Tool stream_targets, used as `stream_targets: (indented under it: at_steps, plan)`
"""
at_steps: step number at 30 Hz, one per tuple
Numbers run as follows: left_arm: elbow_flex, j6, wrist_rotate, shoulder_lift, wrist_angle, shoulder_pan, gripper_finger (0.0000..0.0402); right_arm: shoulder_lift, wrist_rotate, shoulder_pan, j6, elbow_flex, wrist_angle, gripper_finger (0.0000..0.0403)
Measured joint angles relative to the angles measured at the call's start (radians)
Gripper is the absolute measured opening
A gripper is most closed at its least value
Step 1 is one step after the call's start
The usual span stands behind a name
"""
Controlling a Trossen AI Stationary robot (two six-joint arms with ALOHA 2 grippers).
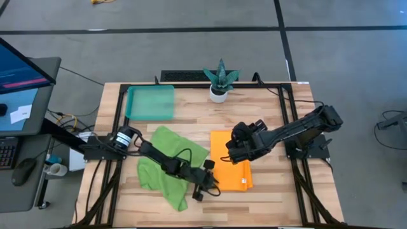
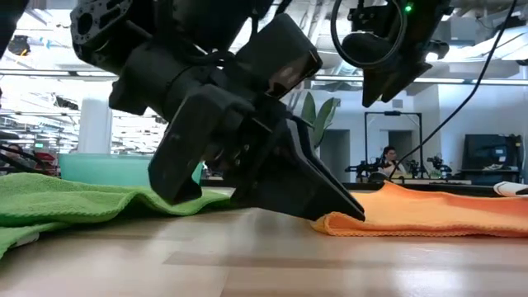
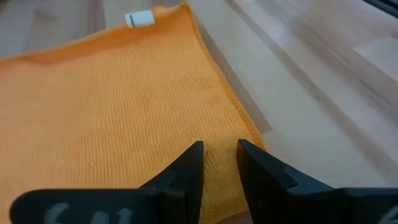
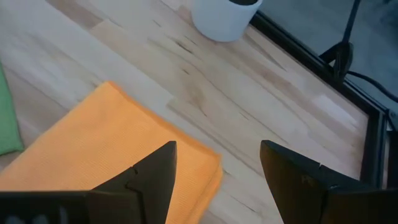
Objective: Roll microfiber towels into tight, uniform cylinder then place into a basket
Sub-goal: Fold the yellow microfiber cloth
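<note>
While the left gripper (image 3: 219, 163) sits low at the orange towel's (image 1: 230, 160) near edge, fingers narrow with cloth between them, the right gripper (image 4: 217, 171) hovers wide open over its far corner. Green towel (image 1: 170, 162) lies crumpled just left; basket (image 1: 151, 102) near the desk's (image 1: 267, 197) far-left corner.

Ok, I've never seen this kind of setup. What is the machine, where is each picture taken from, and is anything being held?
Two dark robot arms work at a wooden table. One camera looks down from above, one sits at tabletop level, one rides on each wrist. An orange towel lies flat, a green towel rumpled beside it; a teal basket and potted plant sit at the back. The left gripper pinches the orange towel's edge. The right gripper hovers open above its far corner, holding nothing.
</note>
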Motion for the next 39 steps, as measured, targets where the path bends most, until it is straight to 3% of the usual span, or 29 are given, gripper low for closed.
stream_targets:
  at_steps: [7, 15, 23, 31, 39]
  plan:
    - [-0.002, 0.038, -0.059, -0.055, -0.101, -0.003, 0.0091, 0.000, -0.004, 0.002, 0.000, 0.000, -0.023, 0.0255]
    - [-0.008, 0.101, -0.428, -0.263, -0.390, -0.054, 0.0091, -0.001, -0.078, 0.022, 0.008, -0.056, -0.040, 0.0255]
    - [-0.140, 0.023, -0.669, -0.464, -0.534, -0.081, 0.0091, -0.001, -0.171, 0.009, 0.008, -0.113, -0.011, 0.0255]
    - [-0.247, -0.077, -0.660, -0.589, -0.532, -0.048, 0.0091, 0.000, -0.273, -0.056, -0.194, -0.155, 0.246, 0.0255]
    - [-0.239, 0.005, -0.547, -0.593, -0.474, 0.035, 0.0091, 0.000, -0.315, -0.129, -0.278, -0.182, 0.373, 0.0255]
